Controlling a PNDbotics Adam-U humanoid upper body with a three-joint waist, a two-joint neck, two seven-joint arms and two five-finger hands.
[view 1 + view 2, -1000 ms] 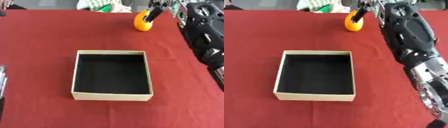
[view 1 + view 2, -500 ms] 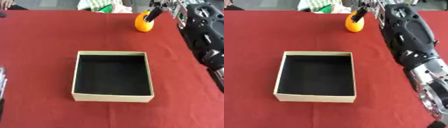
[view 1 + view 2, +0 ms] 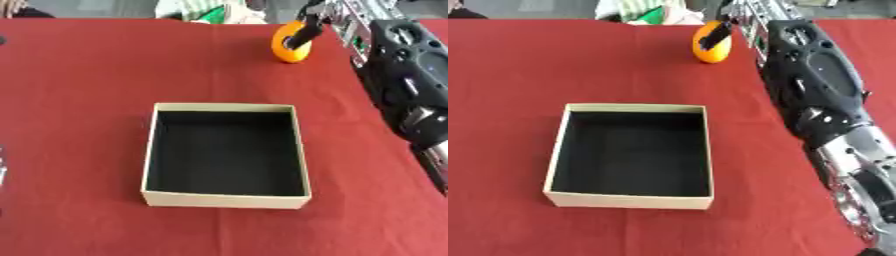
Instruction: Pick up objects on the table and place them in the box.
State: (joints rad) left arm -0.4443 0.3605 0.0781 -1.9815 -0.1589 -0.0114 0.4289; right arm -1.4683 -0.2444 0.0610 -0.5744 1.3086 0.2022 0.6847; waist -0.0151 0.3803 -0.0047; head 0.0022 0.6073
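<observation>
A big red table (image 3: 79, 75) fills the view. In the middle sits a tan box (image 3: 226, 154) with a dark inside, and it has nothing in it. Far back, near the far edge of the table, is a round orange thing (image 3: 290, 46). It sits well apart from the box.

The robot's right arm (image 3: 811, 85) comes in along the right side and reaches all the way back to it. The right hand (image 3: 308, 30) is at the orange thing, with a dark finger lying across its front. The fingers seem curled round it, though the top of the hand is hard to see.

Behind the table's far edge there is something green and white (image 3: 203, 12). A little bit of grey metal (image 3: 3, 167) shows at the left edge; I cannot tell what it is.
</observation>
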